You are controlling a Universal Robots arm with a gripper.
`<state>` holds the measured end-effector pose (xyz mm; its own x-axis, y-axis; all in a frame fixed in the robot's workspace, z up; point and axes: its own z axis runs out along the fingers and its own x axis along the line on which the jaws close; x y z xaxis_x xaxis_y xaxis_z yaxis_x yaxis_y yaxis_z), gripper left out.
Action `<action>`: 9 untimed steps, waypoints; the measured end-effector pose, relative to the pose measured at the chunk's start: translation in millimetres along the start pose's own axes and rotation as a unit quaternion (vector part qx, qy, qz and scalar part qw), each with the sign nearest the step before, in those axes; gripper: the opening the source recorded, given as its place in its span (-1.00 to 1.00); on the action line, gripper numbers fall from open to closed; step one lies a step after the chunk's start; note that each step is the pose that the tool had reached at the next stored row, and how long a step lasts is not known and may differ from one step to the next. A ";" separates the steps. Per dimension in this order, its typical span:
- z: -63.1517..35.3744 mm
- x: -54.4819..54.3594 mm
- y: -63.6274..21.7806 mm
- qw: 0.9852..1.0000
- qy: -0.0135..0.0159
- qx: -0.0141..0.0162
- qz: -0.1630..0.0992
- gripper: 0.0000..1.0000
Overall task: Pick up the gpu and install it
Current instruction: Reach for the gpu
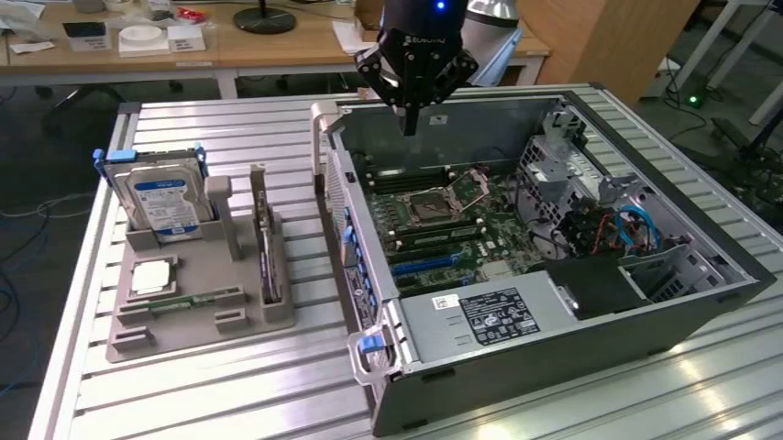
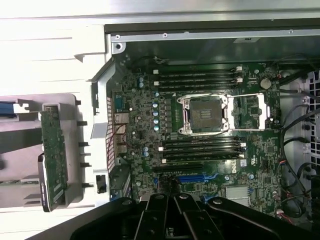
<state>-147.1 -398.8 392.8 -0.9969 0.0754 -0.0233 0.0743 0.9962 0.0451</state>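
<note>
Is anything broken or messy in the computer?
Nothing looks broken or spilled. One odd bit: the processor socket on the motherboard sits open, its metal cover flipped aside. The gpu stands upright in its gray holder beside the case.

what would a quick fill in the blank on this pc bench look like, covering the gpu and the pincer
1. The pincer hangs over the open computer case with its jaws ___.
2. The gpu stands on ___ in the grey holder.
3. The hard drive in that holder has a blue-and-___ label.

Missing words: shut; edge; white
</note>
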 end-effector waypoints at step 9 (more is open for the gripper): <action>0.4 6.4 -0.6 1.000 0.000 0.000 0.000 -0.79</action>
<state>-153.5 -398.9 392.3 -0.9969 0.0753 -0.0225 0.0742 0.9962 0.0451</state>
